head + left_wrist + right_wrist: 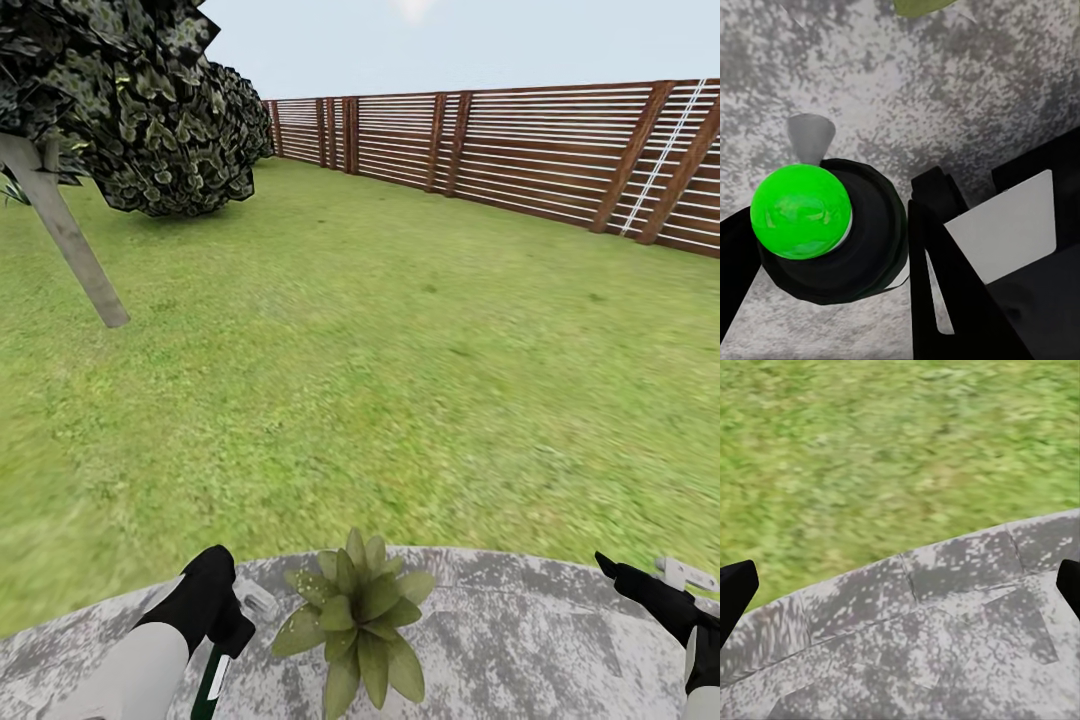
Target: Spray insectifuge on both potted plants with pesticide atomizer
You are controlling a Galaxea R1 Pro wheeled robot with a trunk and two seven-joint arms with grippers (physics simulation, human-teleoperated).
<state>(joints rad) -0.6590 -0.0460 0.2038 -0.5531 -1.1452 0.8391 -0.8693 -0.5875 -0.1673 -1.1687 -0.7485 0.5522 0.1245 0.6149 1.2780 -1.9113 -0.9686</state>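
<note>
The pesticide atomizer (212,682) is cut off by the head view's bottom edge, beneath the left tool (240,610).

A green lawn (380,350) spreads out to a brown fence (520,160) of horizontal wooden slats held by darker, slightly leaning posts; the fence runs across the far side and recedes toward the distant corner; a dark, dense-leaved tree (150,110) stands on the grass, and a pale grey trunk (70,235) leans beside it; nearest the camera lies the curved edge of a mottled grey stone patio (520,640), its slabs parted by thin joints; above, the sky (450,40) is pale and hazy.
</note>
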